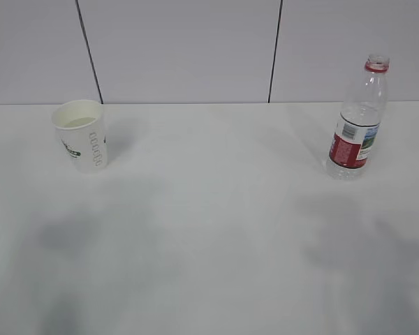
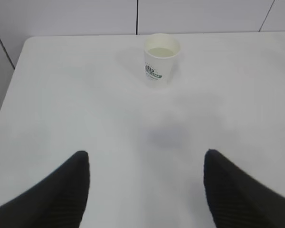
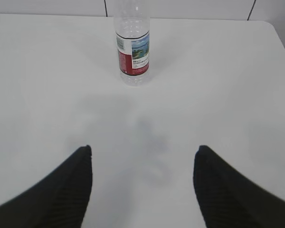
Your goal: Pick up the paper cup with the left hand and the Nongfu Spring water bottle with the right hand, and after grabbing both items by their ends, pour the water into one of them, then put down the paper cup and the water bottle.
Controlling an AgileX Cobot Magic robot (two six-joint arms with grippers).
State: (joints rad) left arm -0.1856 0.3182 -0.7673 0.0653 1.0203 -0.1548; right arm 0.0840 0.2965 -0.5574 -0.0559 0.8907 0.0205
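Note:
The paper cup (image 1: 82, 135) stands upright at the table's back left, white with green print, and pale water (image 1: 78, 122) shows inside it. In the left wrist view the cup (image 2: 160, 65) is far ahead of my left gripper (image 2: 146, 154), which is open with nothing between its fingers. The Nongfu Spring water bottle (image 1: 357, 120) stands upright at the back right, uncapped, with a red-and-white label. My right gripper (image 3: 144, 149) is open and well short of the bottle (image 3: 132, 43). Neither gripper shows in the exterior view.
The white table (image 1: 209, 230) carries only soft shadows in front of the cup and bottle. A white panelled wall (image 1: 181, 49) with dark seams rises behind the table's back edge. The table's left edge (image 2: 9, 90) shows in the left wrist view.

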